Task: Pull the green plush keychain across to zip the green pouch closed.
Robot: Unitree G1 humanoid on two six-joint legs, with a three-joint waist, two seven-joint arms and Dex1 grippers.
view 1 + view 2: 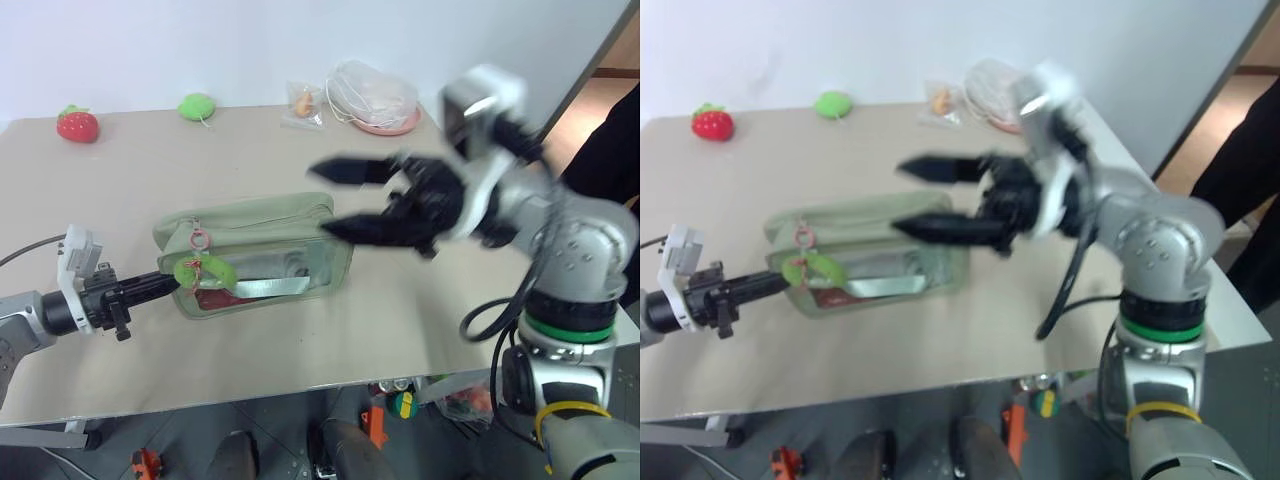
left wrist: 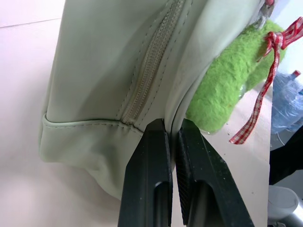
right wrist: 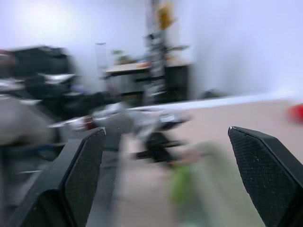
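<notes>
Sage-green fabric forms the rectangular green pouch [image 1: 255, 255], which lies on the beige tabletop [image 1: 330, 335] near its middle, clear plastic side facing the near edge, with a pale green strap and red contents visible through that side. At the pouch's left end sits the green plush keychain [image 1: 204, 271], a small lime-green fuzzy lump tied by red-and-white checked cord [image 2: 262, 90] to the zipper pull. The zipper [image 2: 150, 71] runs along the top panel.

The left gripper [image 1: 165, 283] reaches in from the left, its two black fingers [image 2: 149, 179] pressed together and pinching the seam edge at the pouch's left end, just beside the keychain.

The right gripper [image 1: 345, 200] hangs in the air above the pouch's right end, pointing left, its two black fingers spread wide and holding nothing.

At the far left corner rest a red strawberry plush [image 1: 78, 124] and, to its right, a rounded green plush with a string [image 1: 197, 106]. Farther right along the far edge stand a small clear packet [image 1: 303, 103] and a pink plate with a clear bag on it [image 1: 395, 125].
</notes>
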